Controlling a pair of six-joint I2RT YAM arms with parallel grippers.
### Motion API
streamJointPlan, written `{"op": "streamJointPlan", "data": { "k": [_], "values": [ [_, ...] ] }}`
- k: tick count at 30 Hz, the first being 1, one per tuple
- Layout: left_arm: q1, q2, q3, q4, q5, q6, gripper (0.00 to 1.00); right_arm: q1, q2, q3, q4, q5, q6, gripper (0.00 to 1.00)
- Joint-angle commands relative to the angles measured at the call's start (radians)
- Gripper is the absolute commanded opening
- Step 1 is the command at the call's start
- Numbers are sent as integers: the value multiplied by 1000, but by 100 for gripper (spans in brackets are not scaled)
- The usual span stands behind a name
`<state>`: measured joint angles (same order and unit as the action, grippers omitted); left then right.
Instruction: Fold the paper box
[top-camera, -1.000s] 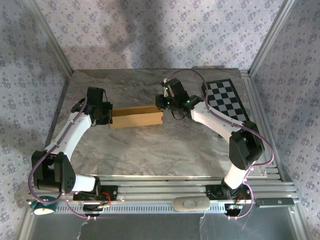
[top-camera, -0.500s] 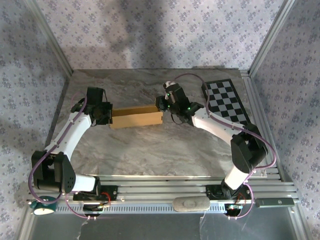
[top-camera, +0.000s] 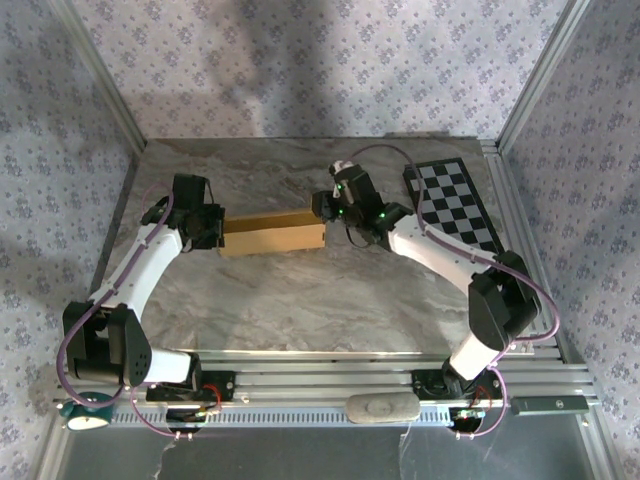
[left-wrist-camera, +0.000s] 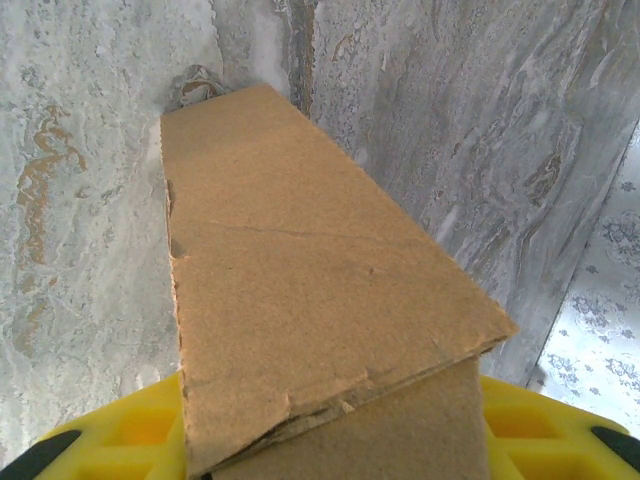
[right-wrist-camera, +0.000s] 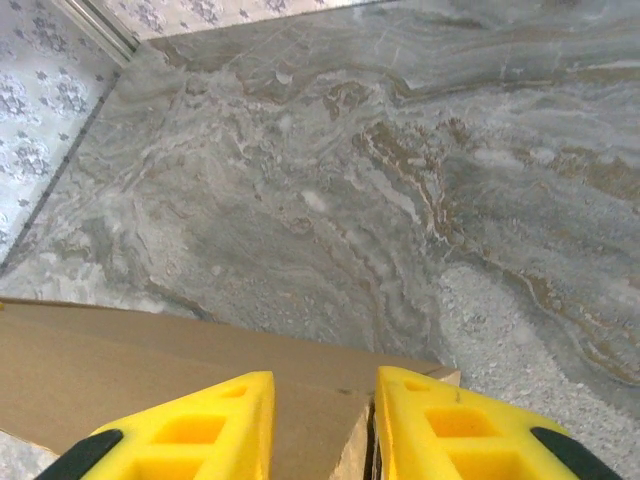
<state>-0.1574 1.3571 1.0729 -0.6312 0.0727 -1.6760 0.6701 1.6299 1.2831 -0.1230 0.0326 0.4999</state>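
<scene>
The left hand (top-camera: 208, 229) is clamped on the left end of the paper box (top-camera: 272, 235) — tan cardboard runs out between its yellow fingers (left-wrist-camera: 110, 450). The right hand (right-wrist-camera: 322, 410) stands parted, straddling the box's right end edge. The box lies across the middle of the table (top-camera: 300, 290), well apart from a checkerboard (top-camera: 455, 200).

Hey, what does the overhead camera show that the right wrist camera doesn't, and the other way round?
Overhead: the full length of the paper box, the left gripper closed on its left end, and a checkerboard off to the right. Right wrist: a close look at the right gripper, its yellow fingers standing apart on either side of the box's end edge. Both: the tan box lying on the marbled table.
</scene>
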Motion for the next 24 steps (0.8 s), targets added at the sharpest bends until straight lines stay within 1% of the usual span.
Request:
{"op": "streamJointPlan", "data": {
  "k": [1, 4, 6, 11, 17, 24],
  "values": [
    [10, 31, -16, -95, -22, -1, 42, -30, -26, 77, -82, -11, -50, 33],
    [10, 30, -14, -97, -22, -1, 42, -54, -10, 82, -102, -16, -78, 31],
    [10, 31, -14, -97, -22, -2, 42, -67, 7, 81, -101, -40, -97, 27],
    [10, 34, -15, -97, -22, -1, 42, -61, 61, 107, -107, -83, -128, 24],
    [10, 33, -14, -97, -24, -2, 42, -33, 85, 108, -116, -48, -143, 23],
    [12, 32, -13, -97, -23, -2, 42, -16, 69, 28, -70, -2, -148, 17]
  ]
}}
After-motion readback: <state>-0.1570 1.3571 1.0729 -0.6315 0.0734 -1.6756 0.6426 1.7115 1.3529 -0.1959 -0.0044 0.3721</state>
